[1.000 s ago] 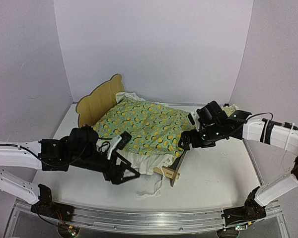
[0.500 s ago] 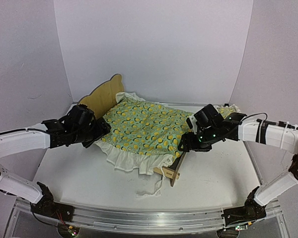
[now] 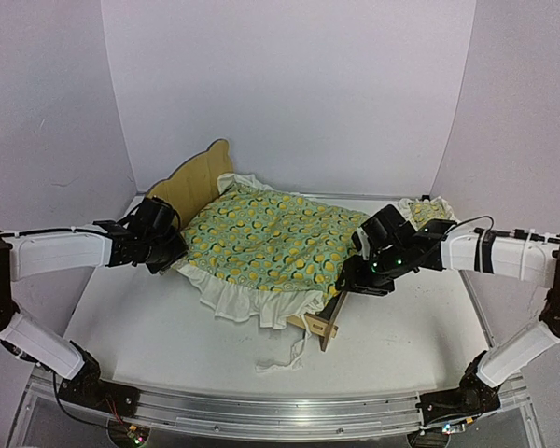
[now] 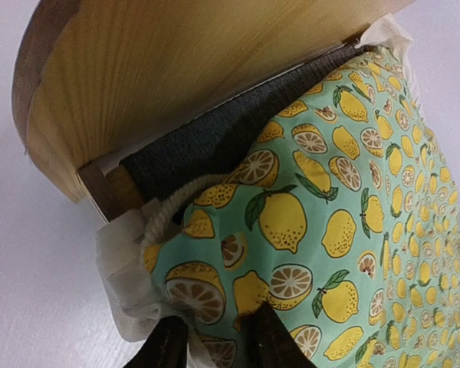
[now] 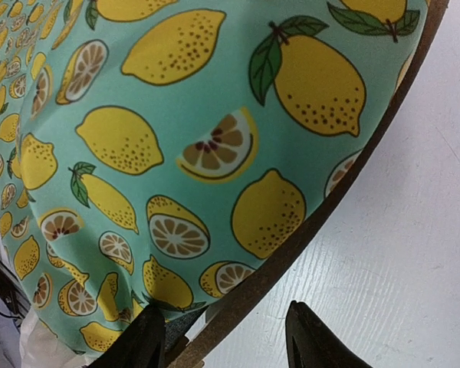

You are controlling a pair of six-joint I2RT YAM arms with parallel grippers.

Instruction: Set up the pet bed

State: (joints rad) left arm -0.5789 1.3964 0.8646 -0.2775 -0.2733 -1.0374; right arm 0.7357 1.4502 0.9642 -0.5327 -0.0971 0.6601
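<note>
Left hand point(image 4: 215, 341) pinching ruffled lemon-print blanket point(image 4: 333, 230), curved plywood headboard point(image 4: 176, 69)

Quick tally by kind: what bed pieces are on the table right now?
Bed frame: 1
Mattress pad: 1
Blanket: 1
Pillow: 1
Total: 4

A robot lab: plain white walls point(image 3: 289, 84) around a white table point(image 3: 159, 327), robot arms point(image 3: 56, 254) bolted at its near edge.
</note>
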